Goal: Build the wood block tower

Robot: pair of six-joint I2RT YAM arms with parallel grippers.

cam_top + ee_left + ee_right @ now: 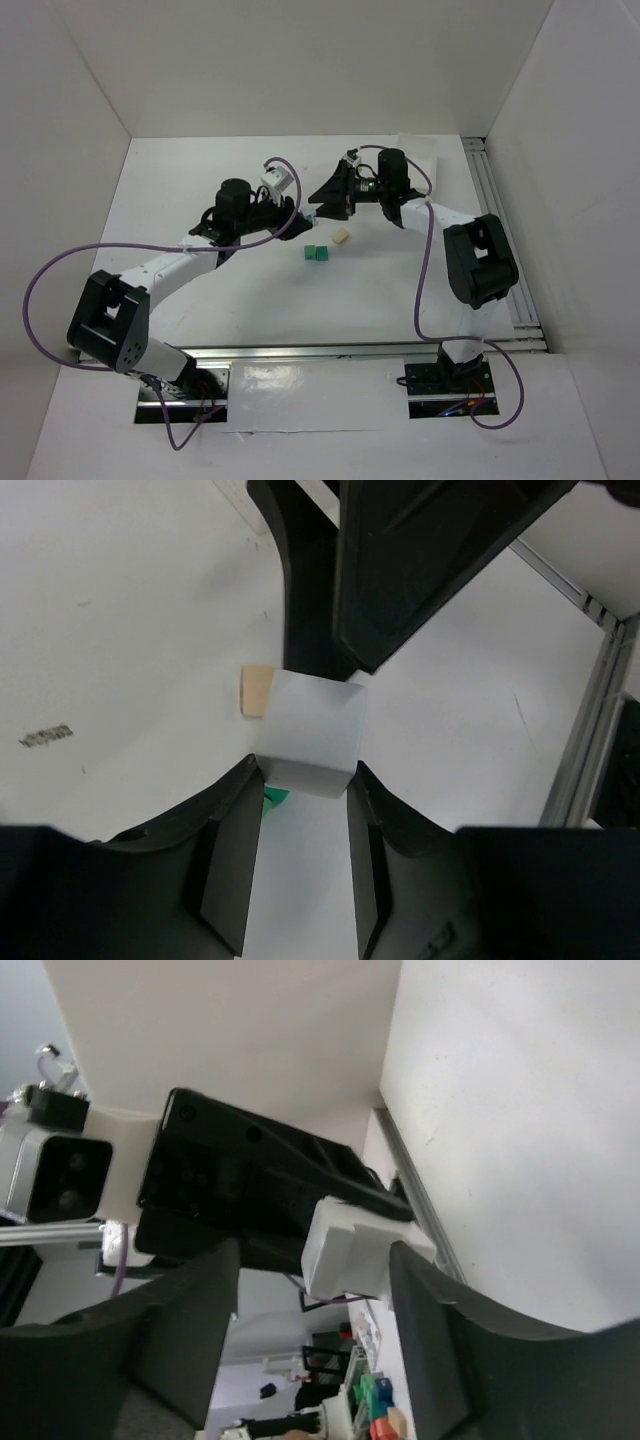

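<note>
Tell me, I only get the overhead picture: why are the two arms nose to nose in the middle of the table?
Observer: The left wrist camera shows the left fingers clamped on a pale block, held up off the table.
Operator: Is the other arm gripping it too?
Observer: The right wrist camera shows the right fingers spread apart, with a clear gap on one side of that block.
</note>
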